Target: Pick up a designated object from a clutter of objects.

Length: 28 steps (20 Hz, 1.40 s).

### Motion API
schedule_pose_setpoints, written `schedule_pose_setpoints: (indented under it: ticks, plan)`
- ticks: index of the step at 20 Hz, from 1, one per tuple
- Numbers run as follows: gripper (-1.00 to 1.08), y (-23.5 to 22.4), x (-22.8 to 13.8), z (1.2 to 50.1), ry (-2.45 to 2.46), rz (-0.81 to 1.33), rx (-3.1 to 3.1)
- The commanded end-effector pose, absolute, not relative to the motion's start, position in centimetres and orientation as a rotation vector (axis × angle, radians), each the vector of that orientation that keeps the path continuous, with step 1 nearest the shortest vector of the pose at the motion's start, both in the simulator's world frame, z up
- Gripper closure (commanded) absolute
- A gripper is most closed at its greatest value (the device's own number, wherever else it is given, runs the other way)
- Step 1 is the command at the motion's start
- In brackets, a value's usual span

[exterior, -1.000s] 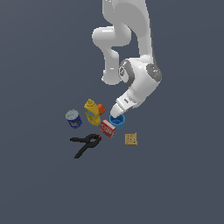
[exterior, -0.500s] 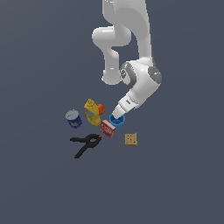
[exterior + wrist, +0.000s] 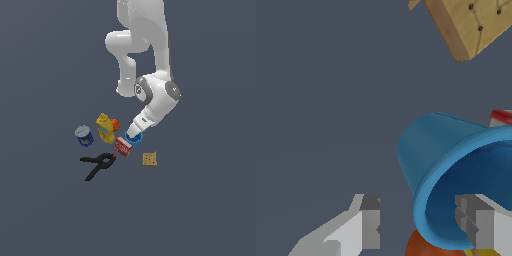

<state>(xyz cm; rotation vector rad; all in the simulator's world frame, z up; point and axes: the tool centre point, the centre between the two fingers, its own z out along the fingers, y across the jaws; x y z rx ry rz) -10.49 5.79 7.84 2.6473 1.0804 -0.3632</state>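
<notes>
The small bright-blue cup lies in the clutter between the red box and the tan block. My gripper points down right onto it. In the wrist view the cup lies tilted with its mouth towards the camera. My gripper is open. One finger is outside the cup wall with a gap to it, and the other finger is inside the cup's mouth. The near cup wall and rim stand between the jaws.
A yellow mustard bottle and an orange ball stand just to the exterior view's left of the cup. A blue-white can is farther left. A black clamp lies in front. The ball shows below the cup rim in the wrist view.
The arm has shifted only slightly. The gripper stays down at the blue cup. The clutter has not moved.
</notes>
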Motion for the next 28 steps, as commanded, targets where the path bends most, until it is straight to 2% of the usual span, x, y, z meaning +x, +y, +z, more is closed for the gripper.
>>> schedule_pose_setpoints:
  ticks: [1,17,28]
  plan:
    - [1.08,5.8,-10.5,7.7,1.081,-0.362,2.647]
    - [1.08,5.3,-10.5,8.5,1.081,-0.362,2.647]
    - [1.08,1.6,-10.2,14.7,1.083,-0.361,2.650]
